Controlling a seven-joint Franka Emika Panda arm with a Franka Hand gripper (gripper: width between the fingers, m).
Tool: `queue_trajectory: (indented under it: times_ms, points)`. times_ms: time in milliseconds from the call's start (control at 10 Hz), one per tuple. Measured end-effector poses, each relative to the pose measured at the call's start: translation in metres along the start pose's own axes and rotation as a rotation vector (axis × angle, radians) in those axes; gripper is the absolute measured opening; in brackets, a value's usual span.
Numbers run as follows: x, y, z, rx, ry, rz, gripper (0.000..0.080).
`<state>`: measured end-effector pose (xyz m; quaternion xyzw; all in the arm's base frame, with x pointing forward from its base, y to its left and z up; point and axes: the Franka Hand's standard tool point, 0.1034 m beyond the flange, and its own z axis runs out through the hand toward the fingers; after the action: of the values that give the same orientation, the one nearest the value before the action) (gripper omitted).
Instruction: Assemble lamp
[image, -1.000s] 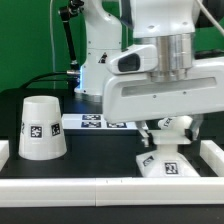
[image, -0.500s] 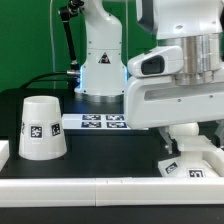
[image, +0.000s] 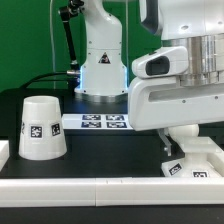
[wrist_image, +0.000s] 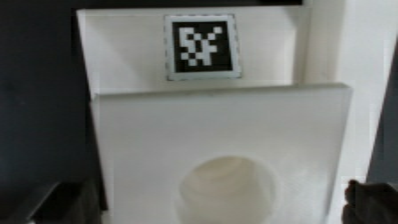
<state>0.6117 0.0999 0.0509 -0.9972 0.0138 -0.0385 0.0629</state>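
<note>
Only exterior shows shade (image: 43, 127); wrist, base (wrist_image: 222, 120) socket (wrist_image: 231, 188).

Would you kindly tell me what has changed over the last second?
The gripper and the base with it moved toward the exterior view's right; whether it grips the base is unclear. The shade and marker board stayed put.
</note>
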Motion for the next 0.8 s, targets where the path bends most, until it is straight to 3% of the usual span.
queue_trajectory:
  times_ms: [300, 600, 800]
  points:
    - [-0.017, -0.004, -0.009, -0.006, 0.010, -0.014, 0.0698]
    - [-0.060, -0.012, -0.032, -0.016, 0.004, -0.042, 0.0698]
    - [-0.089, -0.019, -0.036, -0.021, 0.002, -0.066, 0.0698]
